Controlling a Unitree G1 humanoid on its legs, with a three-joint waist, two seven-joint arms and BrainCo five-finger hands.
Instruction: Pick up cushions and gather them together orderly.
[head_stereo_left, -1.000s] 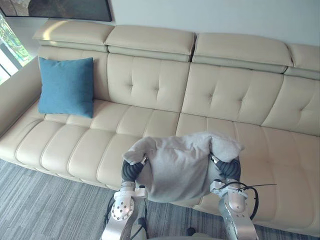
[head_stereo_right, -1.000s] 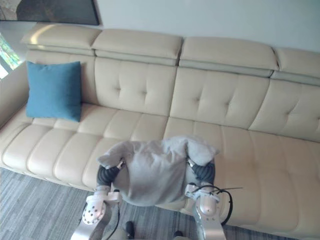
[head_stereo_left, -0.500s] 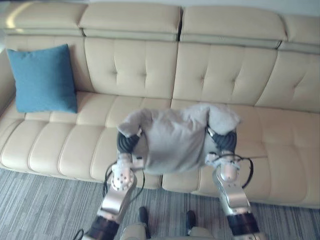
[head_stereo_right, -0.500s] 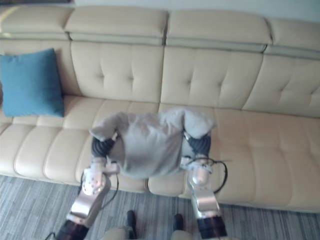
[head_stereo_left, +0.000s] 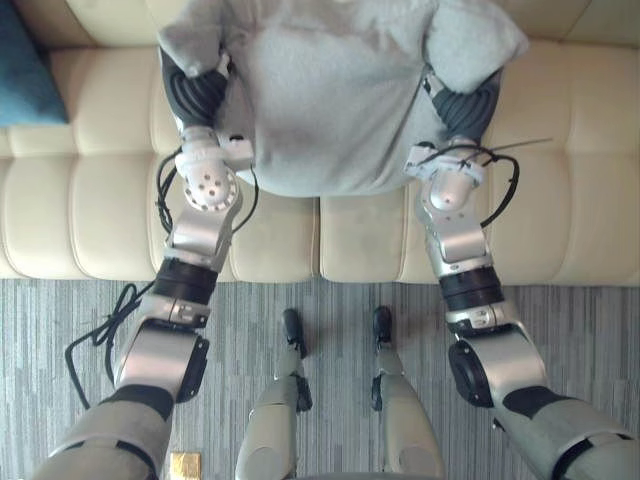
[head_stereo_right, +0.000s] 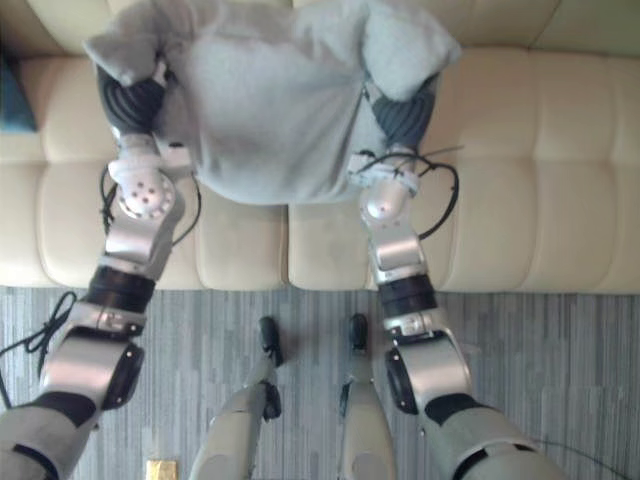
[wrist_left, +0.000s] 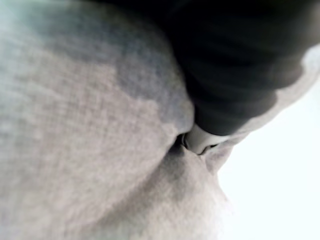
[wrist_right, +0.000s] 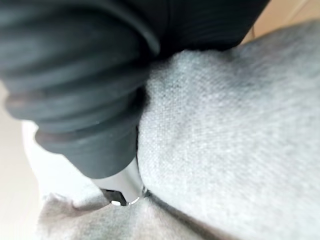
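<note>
Here, the left hand (head_stereo_left: 197, 92) pressed into the left side of the grey cushion (head_stereo_left: 330, 90). Its dark ribbed cover showed while the rest sank into the fabric, so how far open it was could not be told. The right hand (head_stereo_left: 463, 102) met the cushion's right side the same way, tucked under a bulging upper corner, and its opening could not be told either. In each wrist view the dark cover lay right against the grey weave, with a fold of cloth closing round the hand's tip.

The cushion hung between the two hands over the seat of the cream sofa (head_stereo_left: 560, 180); whether it touched the seat could not be told. It was soft and slack, of plain grey woven cloth. Its middle was smooth and rounded, and its two upper corners were pushed up into lumps above the hands. A blue cushion (head_stereo_left: 18, 70) sat on the sofa far to the left, well apart from the grey one. Grey striped carpet (head_stereo_left: 600, 330) ran in front of the sofa.
</note>
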